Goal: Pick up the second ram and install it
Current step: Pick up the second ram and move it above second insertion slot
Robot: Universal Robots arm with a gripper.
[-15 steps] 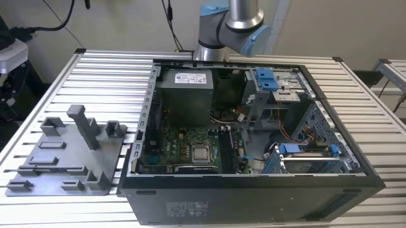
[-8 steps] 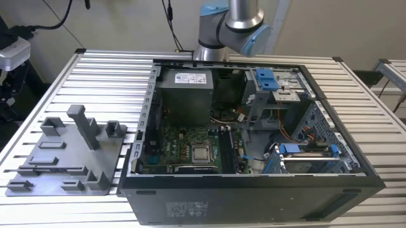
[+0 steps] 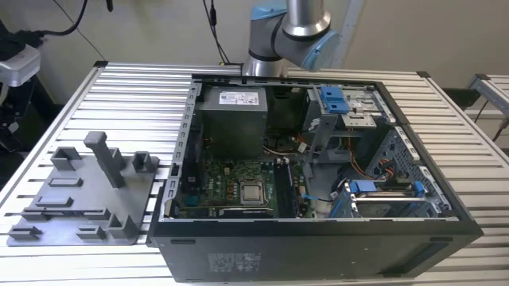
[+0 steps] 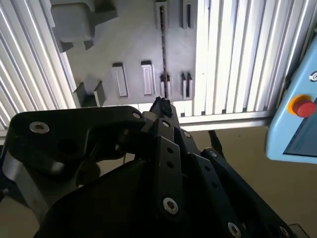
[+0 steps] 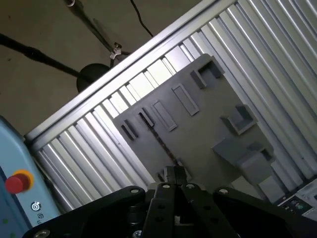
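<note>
In both wrist views my gripper [image 4: 161,106] [image 5: 174,174] hangs high above the grey fixture plate [image 4: 133,44] [image 5: 198,134]. Its black fingers meet at the tips with nothing between them. Directly below the tips, a thin dark strip [image 4: 163,49] [image 5: 157,143] runs edge-on between small holders on the plate. I cannot tell whether it is the second ram. In the exterior view the plate [image 3: 80,196] lies left of the open computer case [image 3: 318,244], whose motherboard [image 3: 238,190] is exposed. The arm [image 3: 290,30] rises behind the case.
The slatted aluminium table [image 3: 135,95] carries the plate and the case. The plate has upright posts [image 3: 104,155]. A pale blue panel with a red button [image 4: 303,106] [image 5: 17,182] stands beyond the table edge. A cable and a round stand foot [image 5: 91,77] lie on the floor.
</note>
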